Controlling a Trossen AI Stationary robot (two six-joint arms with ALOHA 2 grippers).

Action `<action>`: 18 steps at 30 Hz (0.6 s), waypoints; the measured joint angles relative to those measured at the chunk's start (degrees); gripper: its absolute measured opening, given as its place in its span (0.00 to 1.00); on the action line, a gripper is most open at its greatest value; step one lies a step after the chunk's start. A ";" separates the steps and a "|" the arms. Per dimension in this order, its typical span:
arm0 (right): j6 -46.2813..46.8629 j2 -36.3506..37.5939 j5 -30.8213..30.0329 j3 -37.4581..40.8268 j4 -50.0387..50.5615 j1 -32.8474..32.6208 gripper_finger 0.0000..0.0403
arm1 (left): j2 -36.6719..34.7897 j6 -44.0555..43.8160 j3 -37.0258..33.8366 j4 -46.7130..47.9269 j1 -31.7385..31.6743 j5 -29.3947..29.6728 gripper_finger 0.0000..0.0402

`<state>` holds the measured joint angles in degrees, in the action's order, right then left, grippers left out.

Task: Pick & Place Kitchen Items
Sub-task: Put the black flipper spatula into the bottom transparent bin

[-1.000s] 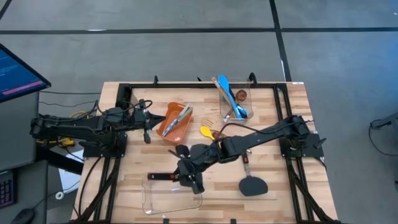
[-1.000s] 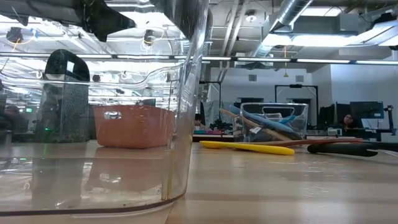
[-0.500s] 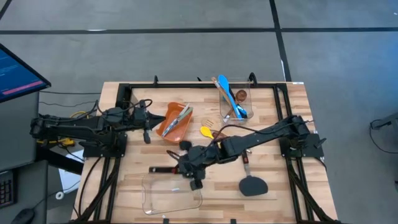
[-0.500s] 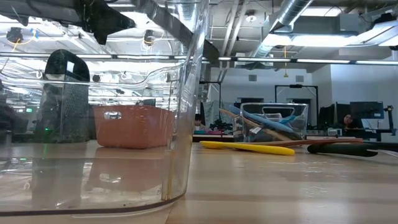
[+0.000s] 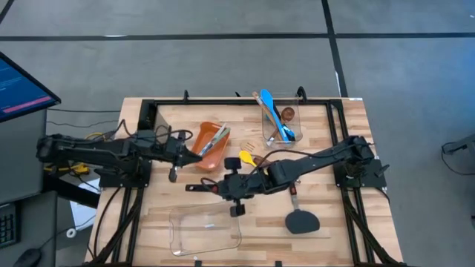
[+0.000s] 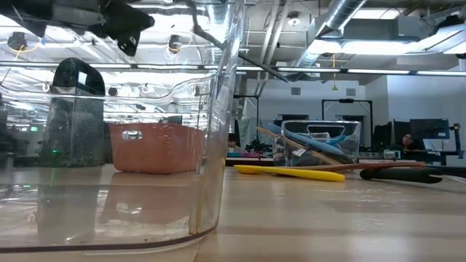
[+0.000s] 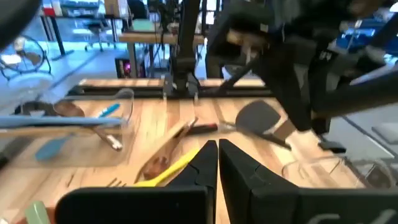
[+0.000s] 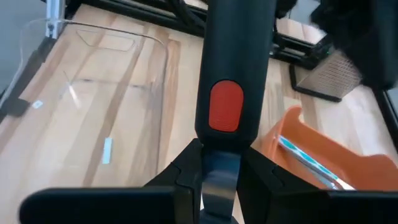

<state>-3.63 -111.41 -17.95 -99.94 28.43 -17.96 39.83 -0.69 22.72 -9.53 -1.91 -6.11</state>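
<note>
My right gripper point(image 5: 228, 185) hangs over mid-table, shut on a slim tool with a dark handle and a red-orange button point(image 8: 226, 114). The handle point(image 5: 199, 187) points toward the table's left. My left gripper point(image 7: 217, 163) is shut and empty, and stands beside the orange bin point(image 5: 210, 143). The bin holds a few utensils. A yellow spoon point(image 5: 246, 157) and a black spatula point(image 5: 300, 220) lie flat on the table. Blue and wooden spoons lean in the far clear container point(image 5: 280, 122). My right gripper pinches the tool's metal neck point(image 8: 219, 163) between its two fingers, just behind the near end of the dark handle. The fingers slant down from the table's right side and lie along the tool. The tool juts out ahead of them, lifted clear of the table.
A wide clear container point(image 5: 206, 230) stands by the near edge, just in front of the held tool, and fills the low view's left point(image 6: 109, 145). A dark mesh grater point(image 8: 326, 78) stands near the orange bin. Black rails point(image 5: 245, 102) frame the tabletop.
My right gripper has carried the tool from over the clear container's far rim toward the table's far edge. Its wrist has turned, and the tool stays clear of the table. My left gripper has swung a little toward the table's near edge.
</note>
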 joint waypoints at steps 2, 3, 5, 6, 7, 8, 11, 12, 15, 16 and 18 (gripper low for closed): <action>-0.85 0.88 -0.20 0.02 1.08 0.31 0.15 | 2.47 0.22 0.00 -1.70 0.09 0.12 0.01; -1.61 1.16 -0.44 -0.04 0.52 0.46 0.15 | 3.89 0.22 0.00 -3.20 0.43 0.17 0.01; -2.50 2.67 -1.22 0.04 1.90 0.60 0.15 | 7.60 0.32 0.00 -8.80 1.88 0.23 0.01; -2.73 3.32 -1.89 0.09 2.26 0.57 0.15 | 9.91 0.78 0.02 -12.79 2.92 0.21 0.01; -3.03 3.95 -2.29 0.00 1.51 0.55 0.15 | 12.05 1.92 0.04 -16.25 4.00 0.17 0.01; -3.21 4.86 -2.66 -0.07 1.75 0.55 0.15 | 14.10 3.49 0.00 -19.63 5.07 0.14 0.01; -3.19 7.47 -4.48 -0.04 3.78 0.27 0.15 | 19.52 8.55 0.13 -29.40 8.18 -0.09 0.01; -2.76 8.29 -4.49 -0.04 4.43 0.27 0.15 | 20.42 10.08 -0.06 -30.95 9.12 -0.17 0.01; -1.15 10.23 -4.65 -0.04 5.81 -0.02 0.15 | 22.79 14.46 0.02 -36.32 11.14 -0.15 0.01; -1.03 10.61 -4.73 -0.04 6.43 -0.05 0.15 | 23.17 15.49 -0.02 -38.17 11.71 -0.15 0.01; -0.84 11.15 -4.72 -0.04 7.34 -0.36 0.15 | 23.86 17.04 0.00 -42.36 12.55 -0.12 0.01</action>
<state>-4.47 -100.26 -22.68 -99.98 35.77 -18.32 63.69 16.34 22.72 -51.89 10.63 -6.23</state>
